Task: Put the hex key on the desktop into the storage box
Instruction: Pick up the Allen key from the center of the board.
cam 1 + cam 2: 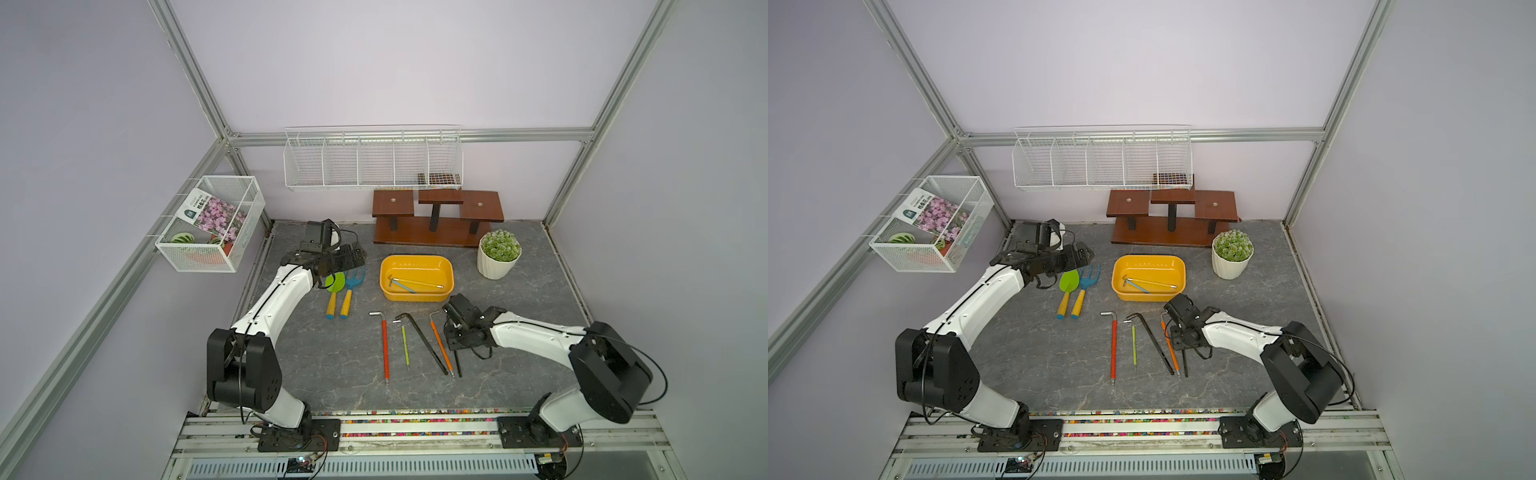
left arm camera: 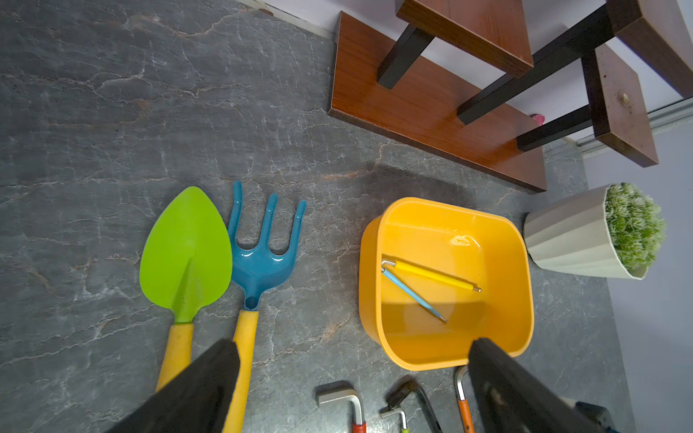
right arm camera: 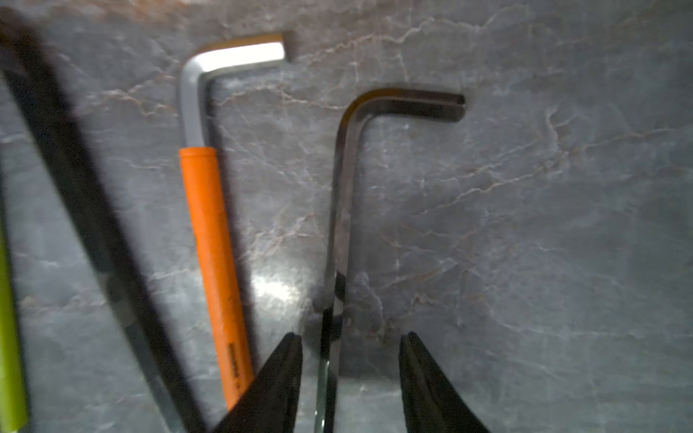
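Five hex keys lie in a row on the desk (image 1: 332, 374), at 6 o'clock of the storage box (image 1: 415, 258). The box already holds a yellow key (image 1: 419, 283) and a blue key (image 1: 405, 286). Your right end effector (image 3: 350, 337) is down over the thin dark key (image 3: 339, 210) at the 3 o'clock end of the row. Its jaws stand apart with the shank between them, so nothing is gripped yet. The left end effector (image 2: 352, 345) hangs wide open and empty at 9 o'clock of the box.

For a clean grasp, note that the shank sits nearer the jaw on the side of the orange key (image 3: 210, 240). Centre on it with a small nudge towards 9 o'clock, keeping that jaw off the orange sleeve. The key is thin, so I judge you need the pads right down at the desk before closing, and closing slowly. Lift straight up before carrying it towards 11 o'clock, then release low inside the box.

Much is unclear to you here:
- The right wrist view is blurred, and whether the pads touch the desk cannot be told.
- The frame edge cuts off the key's lower end in that view.
- In both top views the right end effector covers the dark key's bend, and only its tail shows at 6 o'clock.
- The long black key (image 1: 422, 343) is a dark smear in the right wrist view.
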Robot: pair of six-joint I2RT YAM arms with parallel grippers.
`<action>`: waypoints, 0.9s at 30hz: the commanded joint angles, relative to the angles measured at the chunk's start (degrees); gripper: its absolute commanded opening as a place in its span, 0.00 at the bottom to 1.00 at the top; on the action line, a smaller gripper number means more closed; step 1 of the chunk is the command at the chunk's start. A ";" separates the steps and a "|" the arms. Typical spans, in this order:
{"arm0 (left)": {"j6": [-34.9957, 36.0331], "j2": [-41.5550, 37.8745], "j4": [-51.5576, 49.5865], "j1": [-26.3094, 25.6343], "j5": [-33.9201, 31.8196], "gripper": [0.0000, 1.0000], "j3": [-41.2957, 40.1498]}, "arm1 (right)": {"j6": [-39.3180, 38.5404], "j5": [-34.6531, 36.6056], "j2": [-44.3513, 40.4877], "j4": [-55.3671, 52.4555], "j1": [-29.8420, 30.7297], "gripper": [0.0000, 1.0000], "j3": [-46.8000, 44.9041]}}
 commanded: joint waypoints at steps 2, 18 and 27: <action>0.04 -0.49 -0.17 0.16 -0.72 1.00 1.08 | 0.88 0.12 3.68 1.85 0.42 0.42 1.54; 2.09 0.04 -1.64 0.15 1.93 1.00 2.43 | 1.87 5.52 -11.80 -6.84 1.96 0.00 -2.04; 1.83 0.90 -0.87 0.17 2.13 1.00 3.36 | -3.63 4.21 -15.51 -14.60 1.97 0.00 6.47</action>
